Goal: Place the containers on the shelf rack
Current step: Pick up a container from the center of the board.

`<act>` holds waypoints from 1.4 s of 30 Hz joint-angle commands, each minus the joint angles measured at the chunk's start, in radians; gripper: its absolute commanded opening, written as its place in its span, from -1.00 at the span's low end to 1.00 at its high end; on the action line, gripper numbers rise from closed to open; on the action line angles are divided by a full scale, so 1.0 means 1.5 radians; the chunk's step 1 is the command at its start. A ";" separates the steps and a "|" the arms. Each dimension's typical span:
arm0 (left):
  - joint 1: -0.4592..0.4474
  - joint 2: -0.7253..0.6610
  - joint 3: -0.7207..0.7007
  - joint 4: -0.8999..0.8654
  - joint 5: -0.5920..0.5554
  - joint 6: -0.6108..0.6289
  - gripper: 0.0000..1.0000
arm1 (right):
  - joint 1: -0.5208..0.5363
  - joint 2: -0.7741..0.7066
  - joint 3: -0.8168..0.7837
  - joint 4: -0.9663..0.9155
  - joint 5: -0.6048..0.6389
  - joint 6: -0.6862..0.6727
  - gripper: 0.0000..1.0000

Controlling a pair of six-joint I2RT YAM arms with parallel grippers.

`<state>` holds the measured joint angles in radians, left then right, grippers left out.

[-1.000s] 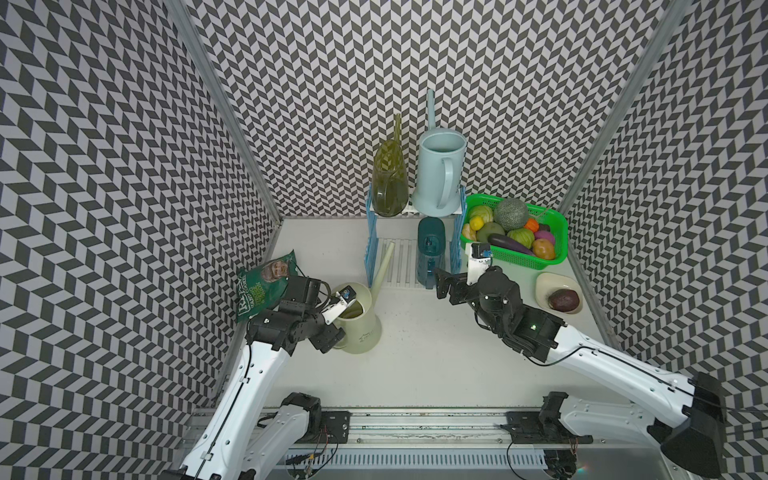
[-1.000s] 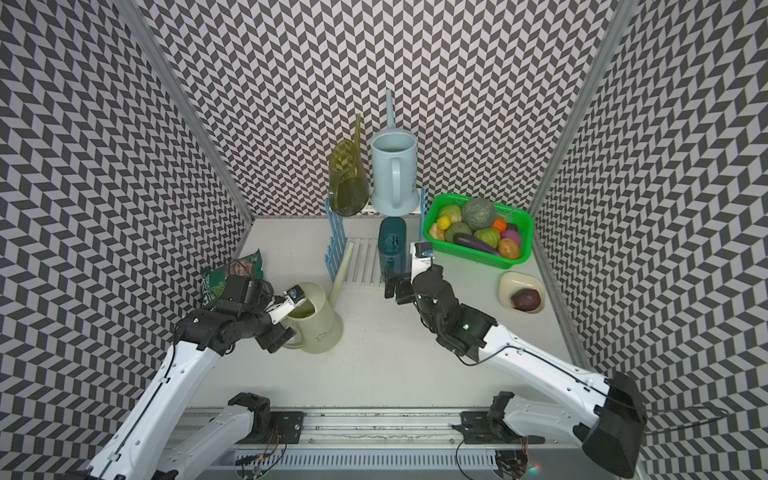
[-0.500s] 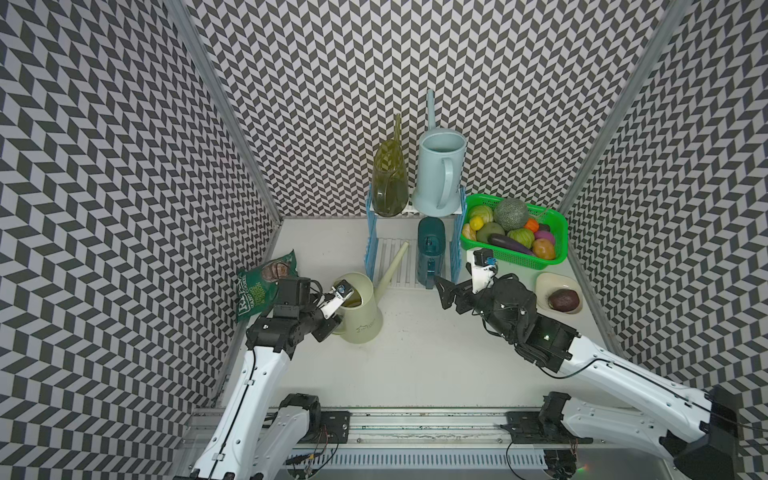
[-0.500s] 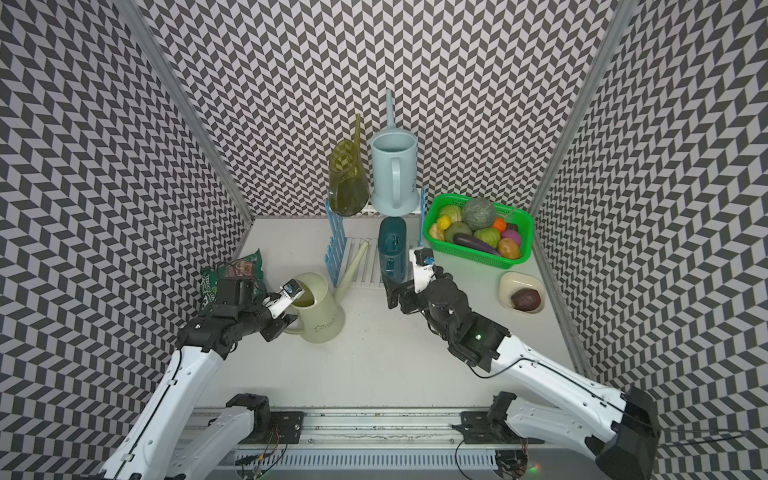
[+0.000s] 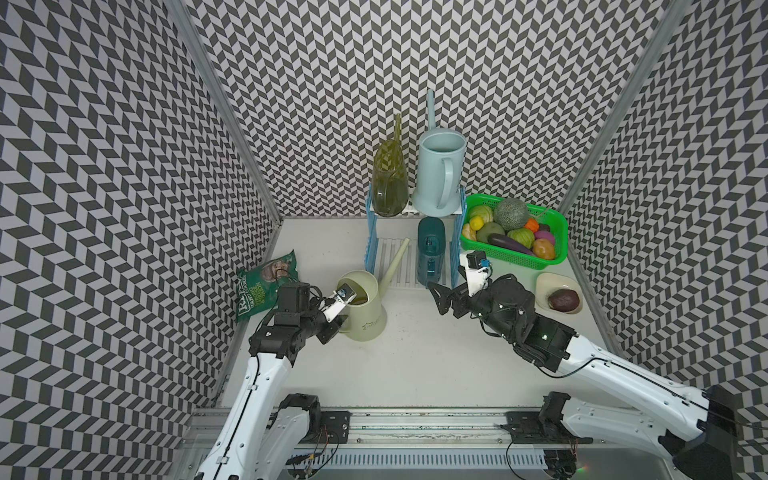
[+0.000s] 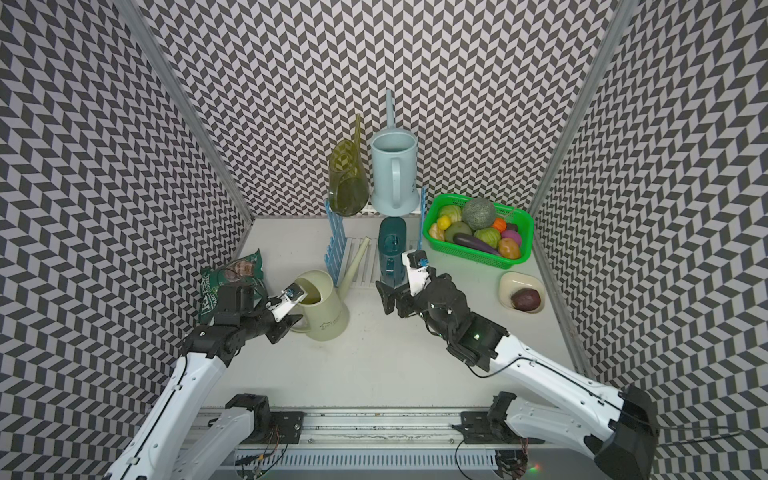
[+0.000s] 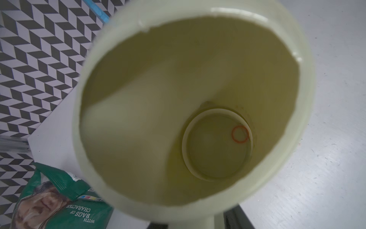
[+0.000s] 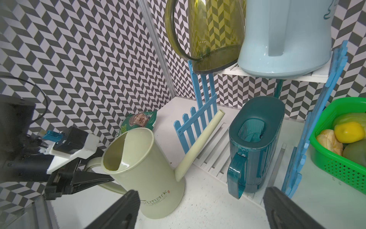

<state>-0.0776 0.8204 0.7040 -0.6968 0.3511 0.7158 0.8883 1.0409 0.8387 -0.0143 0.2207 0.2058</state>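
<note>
The cream container (image 5: 365,309) (image 6: 328,307) stands on the table in front of the shelf rack (image 5: 371,245), its spout reaching over the lower shelf's left half. My left gripper (image 5: 338,322) (image 8: 93,178) is closing on its loop handle; the left wrist view looks down into the cream container (image 7: 178,99). The dark teal container (image 5: 431,253) stands on the lower shelf's right half. Side by side on the top shelf are the olive container (image 5: 389,187) and the pale blue one (image 5: 440,174). My right gripper (image 5: 446,291) (image 8: 200,210) hangs open just before the teal container, holding nothing.
A green basket (image 5: 557,249) of produce sits right of the rack. In front of it lies a cream dish (image 5: 544,286) with a dark fruit. A green chip bag (image 5: 262,286) lies against the left wall, close behind my left arm. Patterned walls enclose three sides.
My left gripper's jaws have narrowed onto the cream container's handle, and the container has turned, its spout swinging further over the lower shelf. The right gripper stays open and has barely shifted.
</note>
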 commanded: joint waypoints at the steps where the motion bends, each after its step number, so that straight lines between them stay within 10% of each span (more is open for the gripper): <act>1: 0.004 -0.012 -0.018 0.059 0.042 -0.013 -0.24 | 0.004 0.005 0.001 0.028 -0.020 -0.008 0.99; 42: 0.001 0.022 0.107 -0.032 -0.007 -0.124 -0.73 | 0.004 -0.007 0.007 0.019 -0.005 0.012 0.99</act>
<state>-0.0761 0.8444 0.7982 -0.7483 0.3283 0.5430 0.8883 1.0454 0.8387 -0.0204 0.2054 0.2108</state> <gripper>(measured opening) 0.215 0.997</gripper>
